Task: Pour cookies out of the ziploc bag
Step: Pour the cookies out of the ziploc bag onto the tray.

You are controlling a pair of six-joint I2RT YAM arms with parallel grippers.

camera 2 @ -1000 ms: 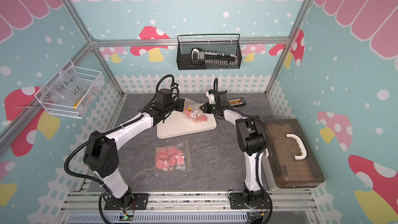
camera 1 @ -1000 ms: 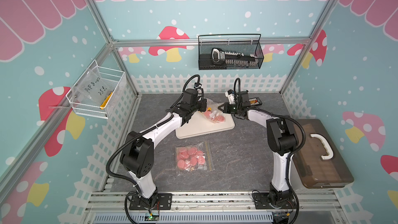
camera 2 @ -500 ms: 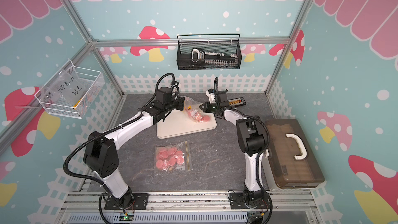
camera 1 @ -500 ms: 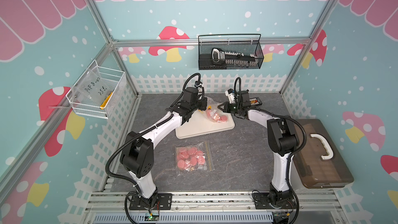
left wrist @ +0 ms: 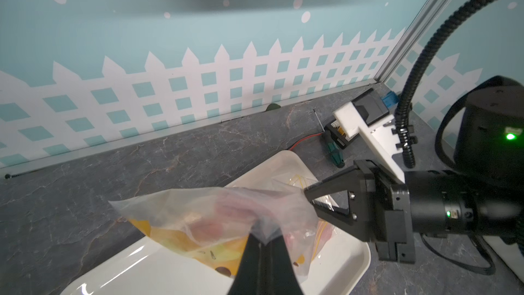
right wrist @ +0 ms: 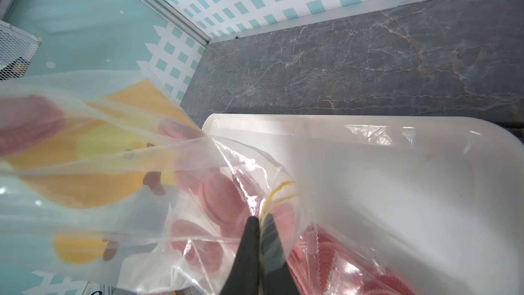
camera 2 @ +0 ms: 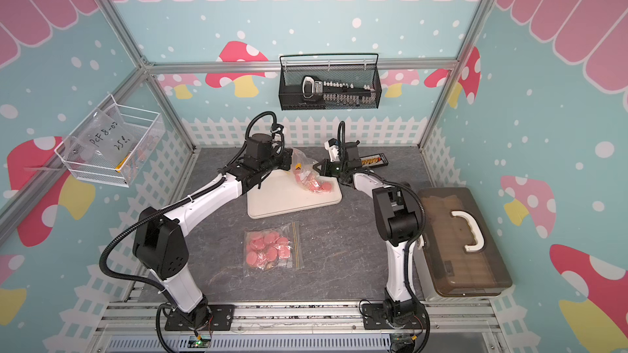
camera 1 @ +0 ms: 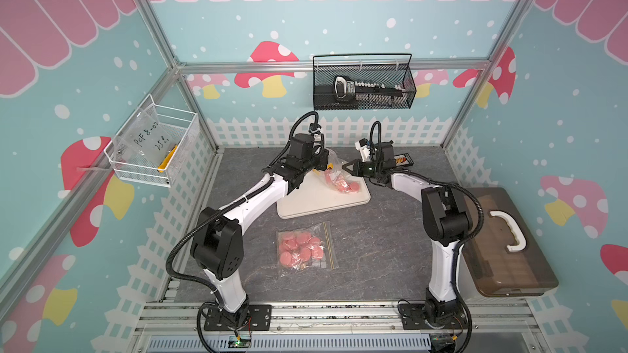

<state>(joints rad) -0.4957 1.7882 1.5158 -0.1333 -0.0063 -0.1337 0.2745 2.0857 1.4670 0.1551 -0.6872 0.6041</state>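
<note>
Left wrist view: left end effector [left wrist: 265,244] clamped shut on clear ziploc bag [left wrist: 204,211]; right end effector [right wrist: 259,222] pinched shut on opposite edge. Bag stretched between both. Pink cookies [right wrist: 221,194] inside, bunched at lower end over white tray [right wrist: 397,180], far side of desk [camera 1: 373,232].

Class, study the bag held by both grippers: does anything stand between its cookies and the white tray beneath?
Only the bag's clear film does. The ziploc bag, pinched by the left gripper and right gripper, hangs directly over the white tray, its low end on it; only the bag's own film surrounds the cookies.
</note>
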